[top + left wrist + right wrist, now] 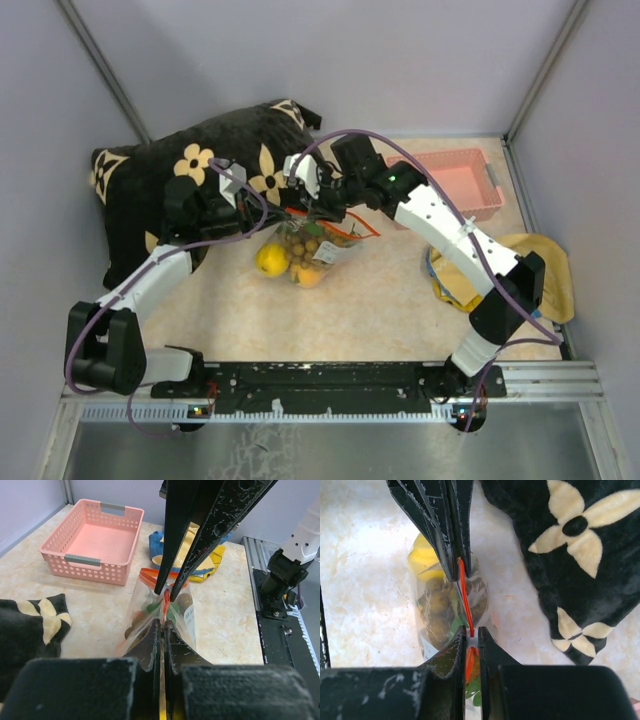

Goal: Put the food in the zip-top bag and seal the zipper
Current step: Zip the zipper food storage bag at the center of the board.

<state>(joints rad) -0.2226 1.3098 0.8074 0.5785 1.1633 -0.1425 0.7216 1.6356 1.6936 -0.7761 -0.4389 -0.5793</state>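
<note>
The zip-top bag [300,252], holding the food [272,260], hung mid-table between the two arms, part of its orange zipper [464,596] stretched taut from one gripper to the other. The right gripper [471,639] was clamped narrowly on one end of the strip and the left gripper [163,626] close by, near the same end. The overhead view showed much of the strip; only the wrist cameras showed it pinched, and it was still open beyond the right gripper.

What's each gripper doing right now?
Left gripper: closed on the bag's zipper.
Right gripper: closed on the same zipper; the fruit is inside the bag.
</note>
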